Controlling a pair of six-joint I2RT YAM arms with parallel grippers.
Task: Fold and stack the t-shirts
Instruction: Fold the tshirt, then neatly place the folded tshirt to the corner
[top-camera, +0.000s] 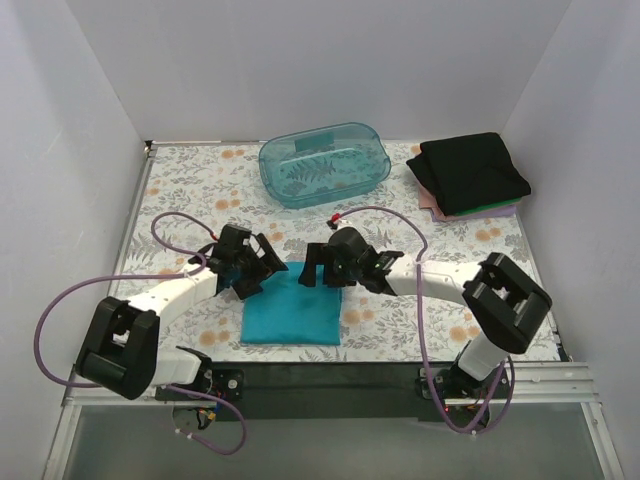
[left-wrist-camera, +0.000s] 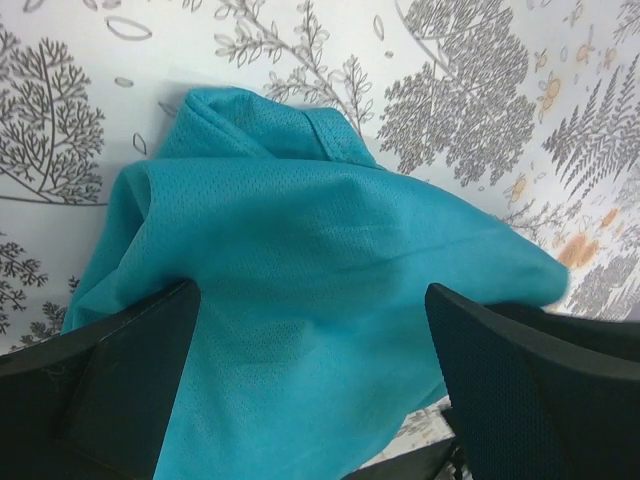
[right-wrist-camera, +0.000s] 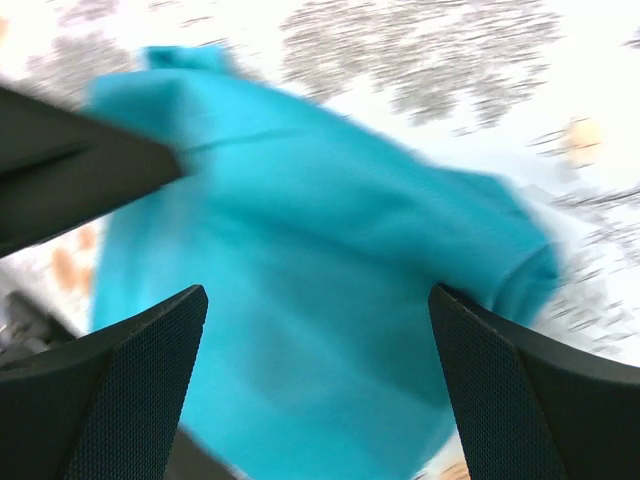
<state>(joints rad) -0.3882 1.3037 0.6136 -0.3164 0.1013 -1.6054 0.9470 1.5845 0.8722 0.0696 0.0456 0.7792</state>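
Note:
A plain teal-blue t-shirt (top-camera: 290, 312) lies folded into a rough rectangle on the floral table near the front centre. My left gripper (top-camera: 266, 264) hovers open over its far left corner. My right gripper (top-camera: 312, 268) hovers open over its far right corner. In the left wrist view the shirt (left-wrist-camera: 320, 290) bulges between my open left gripper (left-wrist-camera: 310, 375). In the blurred right wrist view the shirt (right-wrist-camera: 320, 270) fills the space between my open right gripper (right-wrist-camera: 318, 375). A stack of folded shirts sits at the back right, a black one (top-camera: 475, 170) over a pinkish one (top-camera: 430, 205) and a green one (top-camera: 500, 211).
A translucent teal plastic tub (top-camera: 325, 163) stands upright at the back centre. White walls close in the table on three sides. Purple cables (top-camera: 385, 212) loop from both arms. The left arm's finger (right-wrist-camera: 70, 180) shows at the left of the right wrist view.

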